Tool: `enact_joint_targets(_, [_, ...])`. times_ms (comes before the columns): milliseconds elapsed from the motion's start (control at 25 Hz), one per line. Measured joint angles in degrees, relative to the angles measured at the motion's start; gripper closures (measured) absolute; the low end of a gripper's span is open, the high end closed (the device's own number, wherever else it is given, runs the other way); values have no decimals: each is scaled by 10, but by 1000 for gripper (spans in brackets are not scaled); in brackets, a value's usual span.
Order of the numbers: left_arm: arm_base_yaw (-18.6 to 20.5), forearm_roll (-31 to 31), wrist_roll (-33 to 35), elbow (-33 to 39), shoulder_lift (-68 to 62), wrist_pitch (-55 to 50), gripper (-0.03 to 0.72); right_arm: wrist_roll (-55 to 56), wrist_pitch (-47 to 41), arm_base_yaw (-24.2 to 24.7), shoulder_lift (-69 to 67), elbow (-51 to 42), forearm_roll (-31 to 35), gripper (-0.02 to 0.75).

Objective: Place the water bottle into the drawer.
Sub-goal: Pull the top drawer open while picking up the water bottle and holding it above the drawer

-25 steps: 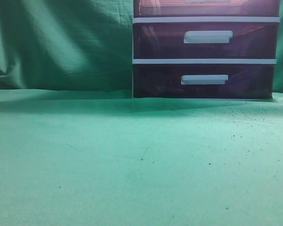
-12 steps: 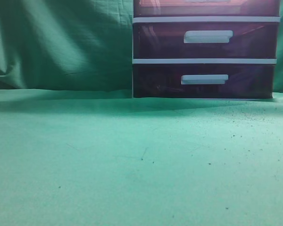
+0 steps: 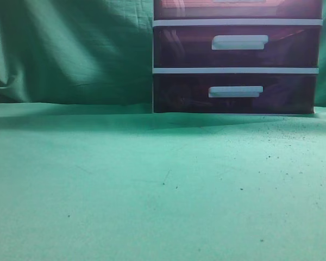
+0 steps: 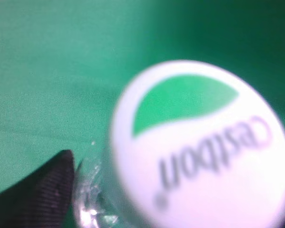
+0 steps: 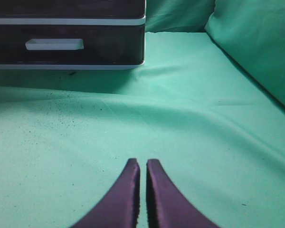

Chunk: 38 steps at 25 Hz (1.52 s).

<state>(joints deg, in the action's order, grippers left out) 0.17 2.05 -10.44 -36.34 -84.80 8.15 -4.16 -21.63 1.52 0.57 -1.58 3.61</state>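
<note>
The drawer unit [image 3: 236, 57] stands at the upper right of the exterior view, at the back of the counter [image 3: 152, 185]. It is dark purple-brown with white bars. The top drawer [image 3: 238, 8] is cut off by the upper edge of the frame, and only its reddish front shows. From here I cannot tell if it is open or closed. Two lower drawers sit under it, each with a white handle [image 3: 239, 42]. A green cloth covers the counter and hangs behind it too. No arm shows in this view.

In the left wrist view the bottle [image 4: 202, 147] fills the lower right of the frame, very close and blurry. Its white cap has a green leaf shape and some grey letters on it. Clear plastic shines just below the cap at the lower left. One dark finger [image 4: 35, 194] of the left gripper sits at the lower left corner, right beside the clear plastic. The other finger is hidden, so I cannot tell how wide the gripper is or if it grips the bottle.

In the right wrist view the right gripper [image 5: 142, 194] is at the bottom middle. Its two dark fingers are almost pressed together and hold nothing. It hangs over the green cloth. The unit's bottom drawer is at the upper left of that frame, well apart from the gripper.
</note>
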Motion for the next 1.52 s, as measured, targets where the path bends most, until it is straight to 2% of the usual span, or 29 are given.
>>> enact_joint_targets(120, [0, 28, -1, -9, -18, 4, 319, 0, 0, 0, 0, 0, 0, 738])
enact_joint_targets(200, [0, 65, -1, -11, -20, 10, 396, 0, 0, 0, 0, 0, 0, 738])
enact_joint_targets(320, [0, 102, -1, -12, -20, 12, 393, 0, 0, 0, 0, 0, 0, 738])
enact_joint_targets(520, [-9, 115, -1, -15, 42, -45, 393, 0, 0, 0, 0, 0, 0, 738])
enact_joint_targets(600, [-33, 115, -1, -38, 80, -107, 393, 0, 0, 0, 0, 0, 0, 738])
enact_joint_targets(800, [-126, 100, -2, -147, 158, -299, 393, 0, 0, 0, 0, 0, 0, 738])
enact_joint_targets(960, [-190, 86, -2, -214, 198, -376, 393, 0, 0, 0, 0, 0, 0, 738])
enact_joint_targets(1160, [-223, 72, -2, -227, 218, -419, 393, 0, 0, 0, 0, 0, 0, 738])
enact_joint_targets(1200, [-225, 65, -2, -227, 218, -428, 393, 0, 3, 0, 0, 0, 0, 690])
enact_joint_targets(1240, [-226, 58, -2, -227, 218, -439, 393, 0, 11, 0, 0, 0, 2, 690])
enact_joint_targets(1360, [-226, 21, -2, -227, 218, -463, 393, 15, 81, 0, 0, -1, 29, 690])
enact_joint_targets(1520, [-227, -23, 13, -227, 218, -476, 393, 38, 292, 0, 0, -1, 69, 690])
